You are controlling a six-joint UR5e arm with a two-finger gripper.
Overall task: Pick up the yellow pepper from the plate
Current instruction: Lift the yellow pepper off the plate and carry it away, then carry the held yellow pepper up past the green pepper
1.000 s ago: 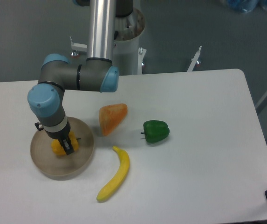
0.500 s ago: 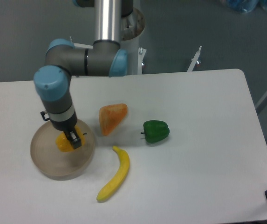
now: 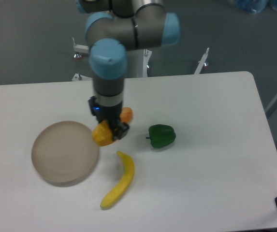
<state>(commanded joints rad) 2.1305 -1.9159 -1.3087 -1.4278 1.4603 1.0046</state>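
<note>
Gripper [image 3: 112,131]: clamped on the yellow pepper [image 3: 101,135].
Yellow pepper: held above the table [image 3: 206,159], just right of the plate [image 3: 65,152].
Plate: empty.
Banana [image 3: 119,181]: below the pepper.

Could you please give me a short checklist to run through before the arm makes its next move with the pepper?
1. Yellow pepper held by the pincer: ok, it hangs at the fingertips, shut on it.
2. Pepper off the plate: ok, the plate is bare and the pepper sits past its right rim.
3. Grip secure: cannot tell, the pepper sticks out to one side of the fingers.
4. Clear of the orange wedge: cannot tell, the arm hides most of it.
5. Banana and green pepper undisturbed: ok, both lie on the table apart from the pincer.
</note>
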